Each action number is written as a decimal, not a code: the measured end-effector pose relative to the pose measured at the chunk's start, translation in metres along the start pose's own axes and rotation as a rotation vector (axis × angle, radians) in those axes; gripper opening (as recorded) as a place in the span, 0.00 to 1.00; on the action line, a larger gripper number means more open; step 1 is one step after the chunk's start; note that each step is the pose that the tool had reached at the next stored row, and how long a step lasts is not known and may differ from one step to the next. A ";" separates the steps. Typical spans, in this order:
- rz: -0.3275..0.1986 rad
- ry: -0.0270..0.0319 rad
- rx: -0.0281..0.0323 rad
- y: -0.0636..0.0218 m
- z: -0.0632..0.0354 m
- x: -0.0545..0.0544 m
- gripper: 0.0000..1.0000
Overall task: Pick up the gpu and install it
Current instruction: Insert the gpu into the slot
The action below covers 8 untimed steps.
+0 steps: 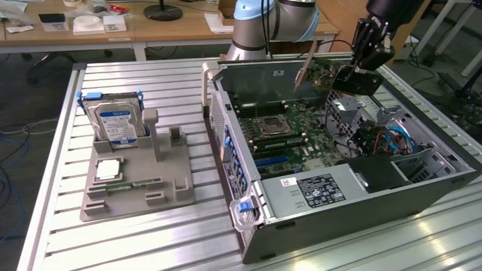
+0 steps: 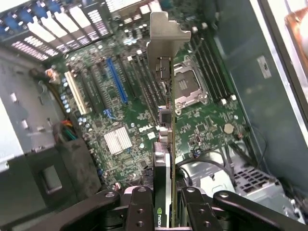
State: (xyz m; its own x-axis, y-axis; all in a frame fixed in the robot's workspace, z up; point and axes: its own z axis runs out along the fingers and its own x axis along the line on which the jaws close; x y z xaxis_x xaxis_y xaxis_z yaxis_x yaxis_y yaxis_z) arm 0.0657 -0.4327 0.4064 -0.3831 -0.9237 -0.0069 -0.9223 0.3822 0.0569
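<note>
While fingers (image 2: 139, 209) clamp thin gpu (image 2: 166, 159), silver bracket (image 2: 166, 36) overhangs motherboard (image 2: 115, 113).

1. A robotics lab or workshop.
2. A robot arm (image 1: 260, 22) at a slotted aluminium table (image 1: 150, 243) holds a gpu (image 1: 318, 70) over an open PC case (image 1: 339, 217).
3. A grey fixture (image 1: 139, 189) holds a hard drive (image 1: 117, 121) and small parts.
4. Cluttered wooden desks (image 1: 173, 31) stand behind; cables (image 1: 9, 169) lie on the floor.
</note>
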 end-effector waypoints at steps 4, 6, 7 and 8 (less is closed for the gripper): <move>-0.018 0.0011 -0.0002 0.0000 0.0000 0.000 0.27; -0.018 0.0011 -0.0001 0.0000 0.0000 0.000 0.27; -0.019 0.0011 -0.0001 0.0000 0.0000 0.000 0.27; -0.019 0.0011 -0.0001 0.0000 0.0000 0.000 0.27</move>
State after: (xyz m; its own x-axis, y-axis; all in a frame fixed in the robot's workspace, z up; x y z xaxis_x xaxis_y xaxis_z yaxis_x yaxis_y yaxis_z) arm 0.0657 -0.4327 0.4064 -0.3659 -0.9306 -0.0069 -0.9293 0.3650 0.0569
